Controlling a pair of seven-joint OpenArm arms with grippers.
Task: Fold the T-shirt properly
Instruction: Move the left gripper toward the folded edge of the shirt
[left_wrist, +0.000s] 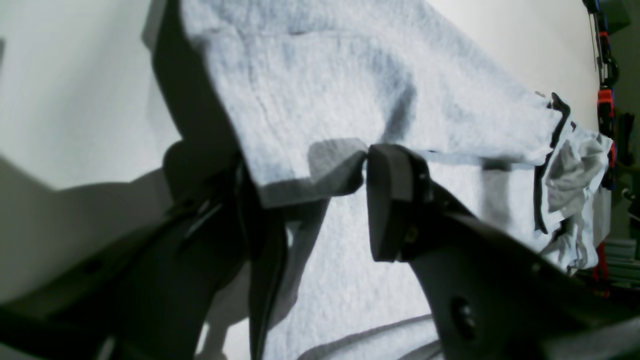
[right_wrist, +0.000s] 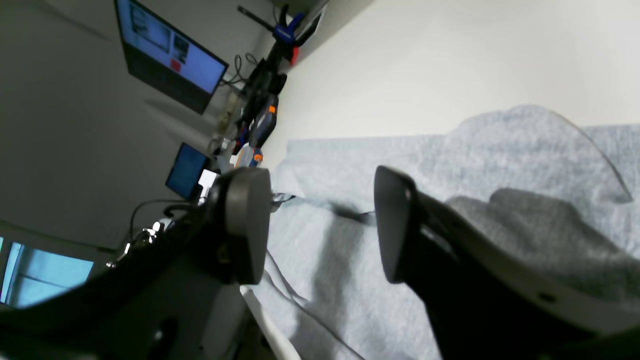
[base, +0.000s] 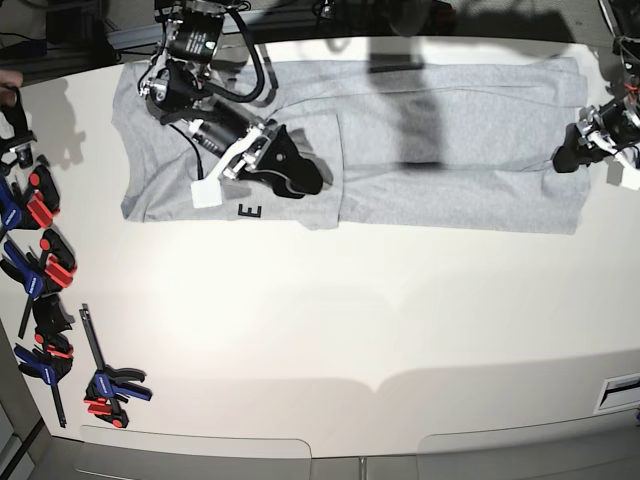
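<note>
The grey T-shirt lies spread across the far side of the white table, partly folded, and a black letter E shows near its left end. My right gripper hovers over that left part. In the right wrist view it is open, with only cloth beneath. My left gripper is at the shirt's right edge. In the left wrist view it stands open, and the corner of a folded layer hangs between the jaws and hides the left finger's tip.
Several blue, red and black clamps lie along the table's left edge, with one more near the front left. A monitor and cables stand beyond the table. The table's front edge is curved.
</note>
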